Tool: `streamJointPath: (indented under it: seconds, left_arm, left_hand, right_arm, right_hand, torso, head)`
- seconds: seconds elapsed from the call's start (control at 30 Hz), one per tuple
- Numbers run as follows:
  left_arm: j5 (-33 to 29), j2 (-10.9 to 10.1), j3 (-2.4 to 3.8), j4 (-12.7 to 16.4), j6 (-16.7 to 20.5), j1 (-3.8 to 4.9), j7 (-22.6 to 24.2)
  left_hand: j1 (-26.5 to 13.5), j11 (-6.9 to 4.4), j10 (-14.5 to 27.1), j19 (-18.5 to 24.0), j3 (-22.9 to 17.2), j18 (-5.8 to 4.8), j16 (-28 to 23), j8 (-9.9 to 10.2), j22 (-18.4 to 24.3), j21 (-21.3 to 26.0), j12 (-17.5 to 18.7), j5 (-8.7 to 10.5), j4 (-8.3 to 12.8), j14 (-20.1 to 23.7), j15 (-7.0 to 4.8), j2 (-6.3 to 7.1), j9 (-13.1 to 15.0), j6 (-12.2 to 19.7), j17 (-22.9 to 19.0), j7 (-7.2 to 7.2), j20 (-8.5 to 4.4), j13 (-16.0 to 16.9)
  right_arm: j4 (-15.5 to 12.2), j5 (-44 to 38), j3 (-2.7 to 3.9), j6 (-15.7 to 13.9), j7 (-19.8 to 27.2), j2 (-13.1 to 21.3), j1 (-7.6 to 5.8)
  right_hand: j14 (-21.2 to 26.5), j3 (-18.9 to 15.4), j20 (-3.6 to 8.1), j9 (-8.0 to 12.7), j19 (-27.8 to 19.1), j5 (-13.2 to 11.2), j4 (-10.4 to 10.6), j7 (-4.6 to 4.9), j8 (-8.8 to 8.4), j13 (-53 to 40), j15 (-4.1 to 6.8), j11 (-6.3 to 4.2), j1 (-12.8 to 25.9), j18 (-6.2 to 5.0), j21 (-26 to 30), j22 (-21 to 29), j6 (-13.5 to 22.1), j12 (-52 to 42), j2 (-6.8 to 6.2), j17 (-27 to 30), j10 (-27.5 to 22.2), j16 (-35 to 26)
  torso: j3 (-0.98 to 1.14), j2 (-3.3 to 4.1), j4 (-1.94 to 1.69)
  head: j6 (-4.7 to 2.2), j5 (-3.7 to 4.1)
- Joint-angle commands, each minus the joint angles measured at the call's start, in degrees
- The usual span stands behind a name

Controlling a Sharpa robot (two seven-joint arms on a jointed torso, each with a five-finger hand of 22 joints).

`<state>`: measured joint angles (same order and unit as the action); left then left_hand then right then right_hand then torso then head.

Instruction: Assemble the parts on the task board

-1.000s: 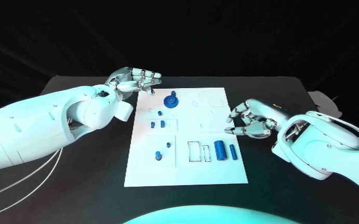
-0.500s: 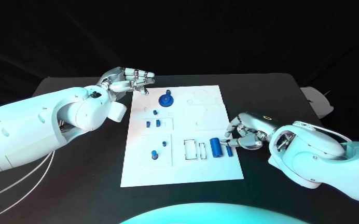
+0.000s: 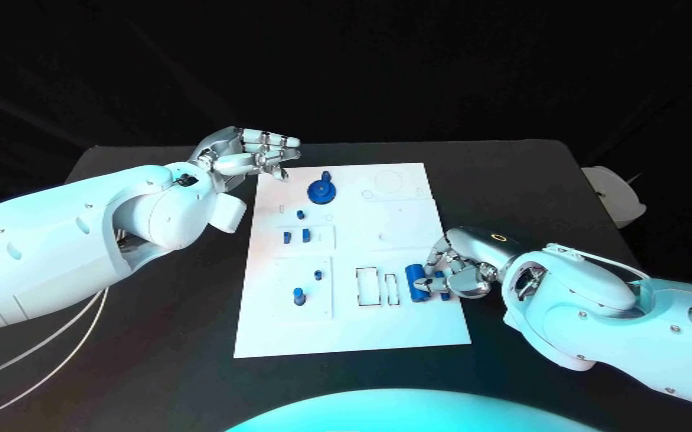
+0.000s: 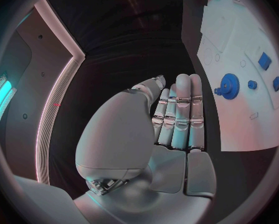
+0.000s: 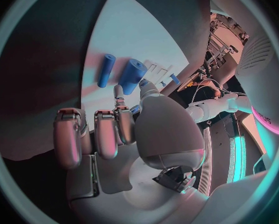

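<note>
Head view: a white board [image 3: 361,252] lies mid-counter [image 3: 144,332], carrying small blue parts, among them a gear [image 3: 325,191] near its far edge, a thick cylinder [image 3: 417,283] near its right edge and little pegs [image 3: 299,295] in slots on its left half. The left hand [image 3: 253,155] hovers just off the board's far left corner, fingers held out nearly straight around nothing. The right hand [image 3: 464,264] sits at the board's right edge, its fingers bent down beside the cylinder; whether they touch it is hard to tell. Left wrist view: the left hand [image 4: 171,129] shows its fingers [image 4: 183,109] held out nearly straight and together, empty, with the gear [image 4: 229,86] and two blue blocks [image 4: 264,61] on the board [image 4: 239,119] just beyond. Right wrist view: the right hand's [image 5: 108,134] fingers [image 5: 69,137] are curled short of the cylinder [image 5: 132,76] and a thinner blue pin [image 5: 106,70] lying side by side on the board [image 5: 133,30]; the fingers appear to hold nothing.
</note>
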<state>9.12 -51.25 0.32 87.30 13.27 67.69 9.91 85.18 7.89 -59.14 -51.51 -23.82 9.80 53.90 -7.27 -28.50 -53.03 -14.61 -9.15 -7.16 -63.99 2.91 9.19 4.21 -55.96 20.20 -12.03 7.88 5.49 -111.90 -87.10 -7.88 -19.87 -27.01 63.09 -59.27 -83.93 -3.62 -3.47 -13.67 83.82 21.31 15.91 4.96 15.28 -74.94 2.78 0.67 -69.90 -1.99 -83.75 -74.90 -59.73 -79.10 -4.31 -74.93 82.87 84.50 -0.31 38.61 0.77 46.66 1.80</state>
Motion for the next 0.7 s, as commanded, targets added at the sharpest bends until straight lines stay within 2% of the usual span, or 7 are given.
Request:
streamJointPath:
  seconds: [0.03,0.7]
  left_arm:
    - [-0.15,0.06,0.03,0.25,-0.77,0.04,0.63]
    - [-0.15,-0.36,0.03,0.52,-0.84,0.05,0.52]
  left_hand:
    - [-0.03,-0.08,0.4,0.02,0.07,0.75,-0.26,-0.08,0.05,0.34,-0.36,-0.04,0.23,0.21,0.09,-0.44,-0.07,0.43,-0.08,0.0,0.24,-0.08]
    - [-0.09,-0.08,0.44,0.02,0.08,0.76,-0.26,-0.11,0.08,0.37,-0.43,-0.05,0.22,0.19,0.09,-0.51,-0.07,0.44,-0.09,0.01,0.26,-0.08]
  right_arm:
    - [0.31,-1.21,0.0,1.61,-1.74,-0.36,0.14]
    - [2.67,-1.23,-0.01,3.28,-4.39,-3.67,1.78]
  right_hand:
    - [-3.95,-0.18,0.41,-0.11,3.88,0.02,0.41,-0.03,0.34,-3.17,0.48,-0.14,0.21,0.67,0.1,-13.38,-0.56,0.21,-0.07,-3.85,-0.13,0.21]
    - [-3.95,-0.41,0.49,-0.3,3.9,0.14,0.4,-0.23,0.57,-3.14,0.6,-0.31,-0.58,0.69,0.01,-13.4,-1.12,0.38,0.54,-3.95,-0.17,0.24]
  torso:
    - [0.04,0.05,-0.02]
    - [0.05,0.06,0.05]
  head:
    - [0.2,-0.22]
    - [0.62,-0.67]
